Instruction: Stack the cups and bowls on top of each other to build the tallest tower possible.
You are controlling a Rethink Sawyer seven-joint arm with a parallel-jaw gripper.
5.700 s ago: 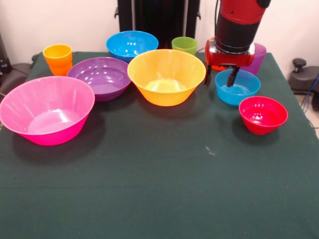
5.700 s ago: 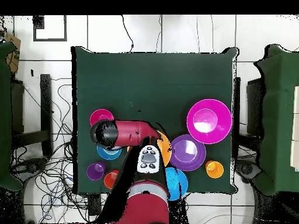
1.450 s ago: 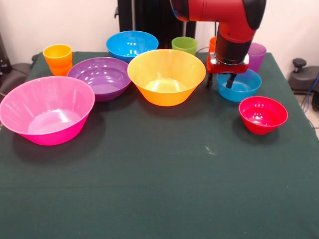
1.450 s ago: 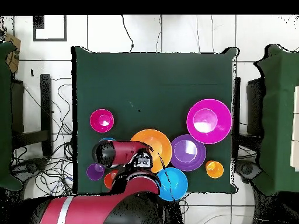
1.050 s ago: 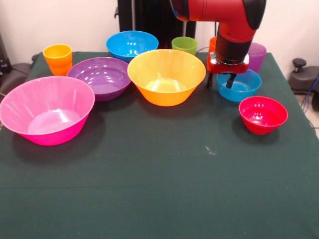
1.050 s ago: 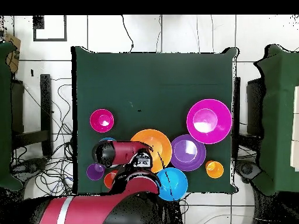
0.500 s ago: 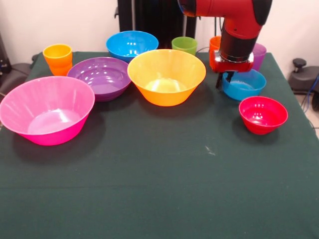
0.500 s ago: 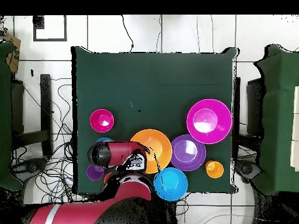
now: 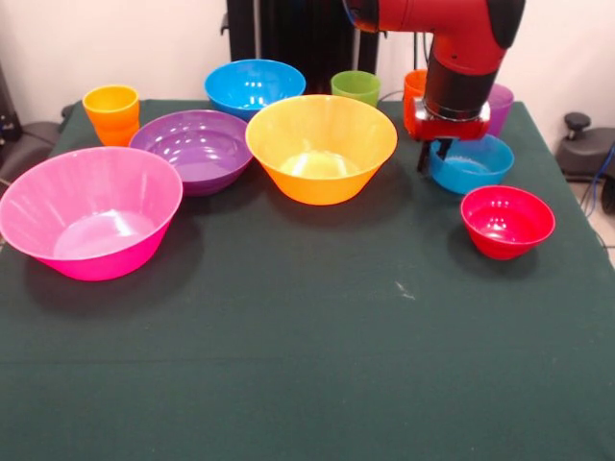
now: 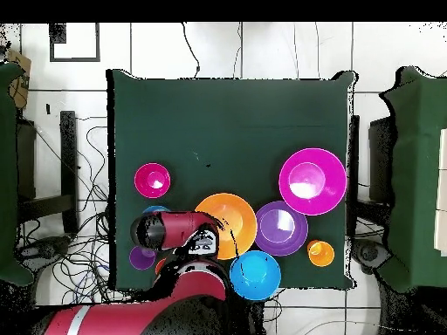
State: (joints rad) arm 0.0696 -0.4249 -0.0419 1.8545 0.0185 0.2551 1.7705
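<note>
My gripper (image 9: 431, 158) stands at the left rim of the small light-blue bowl (image 9: 473, 164), its fingers either side of the rim and shut on it. To its left is the large orange bowl (image 9: 322, 149), then the purple bowl (image 9: 192, 149) and the large pink bowl (image 9: 91, 211). The small red bowl (image 9: 507, 221) sits in front of the light-blue one. The blue bowl (image 9: 255, 86), yellow-orange cup (image 9: 111, 113) and green cup (image 9: 356, 86) line the back. The arm partly hides the red-orange cup (image 9: 414, 84) and purple cup (image 9: 498, 106). No tower stands.
From above, the arm (image 10: 170, 229) covers the gripper and most of the light-blue bowl (image 10: 155, 210). The purple cup (image 10: 142, 257) sits near the table's corner. The dark green cloth (image 9: 307, 365) reaches the front edge.
The gripper has moved down and back and its fingers have narrowed onto the light-blue bowl's rim. The bowl has slid a little right. Since half a second ago nothing has moved.
</note>
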